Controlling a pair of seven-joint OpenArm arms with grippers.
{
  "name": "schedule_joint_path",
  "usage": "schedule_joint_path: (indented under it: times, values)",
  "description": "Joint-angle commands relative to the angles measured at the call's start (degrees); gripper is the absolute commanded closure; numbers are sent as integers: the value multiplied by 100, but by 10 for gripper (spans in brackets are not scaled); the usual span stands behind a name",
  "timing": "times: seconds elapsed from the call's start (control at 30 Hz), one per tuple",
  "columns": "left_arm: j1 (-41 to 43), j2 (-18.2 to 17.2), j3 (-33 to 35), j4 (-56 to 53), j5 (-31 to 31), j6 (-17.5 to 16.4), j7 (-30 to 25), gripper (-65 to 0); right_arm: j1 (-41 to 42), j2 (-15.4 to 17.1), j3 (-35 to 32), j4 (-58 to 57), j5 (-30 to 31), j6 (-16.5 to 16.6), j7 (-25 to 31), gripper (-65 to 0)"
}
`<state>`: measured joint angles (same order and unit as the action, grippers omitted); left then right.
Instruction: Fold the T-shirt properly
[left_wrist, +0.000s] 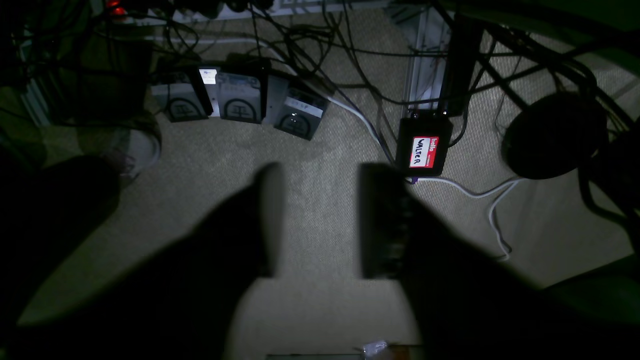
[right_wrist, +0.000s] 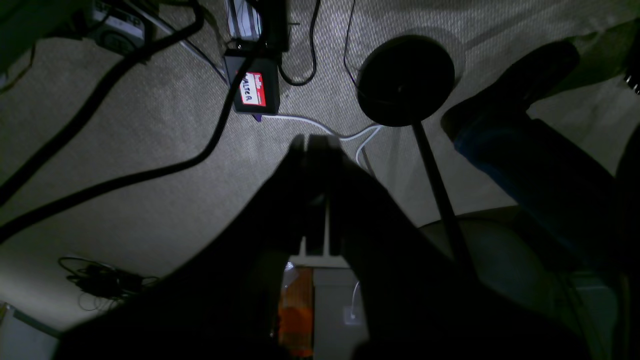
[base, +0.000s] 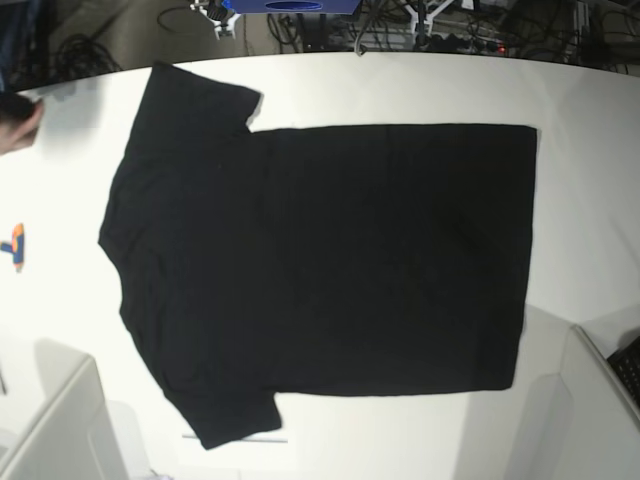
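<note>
A: We've got the T-shirt (base: 320, 270) spread flat on the table (base: 580, 100), plain side up, sleeves toward the base view's left.

B: Our left fingers (left_wrist: 270, 220) stand apart, right fingers (right_wrist: 315, 150) pressed together, both empty over the floor. I'd say pinch matching corners and fold evenly.

Robotics lab; cable tangles (left_wrist: 350, 45) on carpet (left_wrist: 225, 165); name-tagged black box (left_wrist: 424, 146); white worktable (base: 580, 90).

A black box (left_wrist: 424, 145) with a red name sticker lies on carpet (left_wrist: 225, 165) — cables (left_wrist: 465, 190) (white, black) nearby.
</note>
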<state>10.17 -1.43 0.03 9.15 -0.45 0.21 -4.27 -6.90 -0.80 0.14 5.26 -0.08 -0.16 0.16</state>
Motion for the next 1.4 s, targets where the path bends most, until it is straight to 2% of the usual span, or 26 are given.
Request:
schedule_joint_path:
  times: [0.0,0.03,0.3,0.47,0.57,0.7,0.87,1.1,1.37]
  values:
    - [42,-11,-8,4,14,19,-8,-20,-27,14,8,-3,12,-23,-12,0]
    - [42,-11,-8,4,14,19,-8,0,-27,14,8,-3,12,-23,-12,0]
    - [103,-11,36,22,14,19,-17,0,-1,23,8,-3,12,-23,-12,0]
    - [358,-11,54,496,49,19,-333,0,-18,14,17,59,12,-23,-12,0]
    - [508,-28,54,742,67,19,-360,0,-291,14,17,472,21,-41,-47,0]
    - [833,-195,54,1041,23,19,-360,0,-1012,40,17,1430,21,-41,-100,0]
    - [1501,-354,54,1929,23,19,-368,0,-2058,49,17,3145,21,-41,-663,0]
    - [2583,-538,-8,3767,14,19,-368,0,-3394,14,17,5879,21,-41,-1577,0]
    - [3224,-600,-8,4778,5,19,-360,0,-4247,5,254,7549,21,-50,-2210,0]
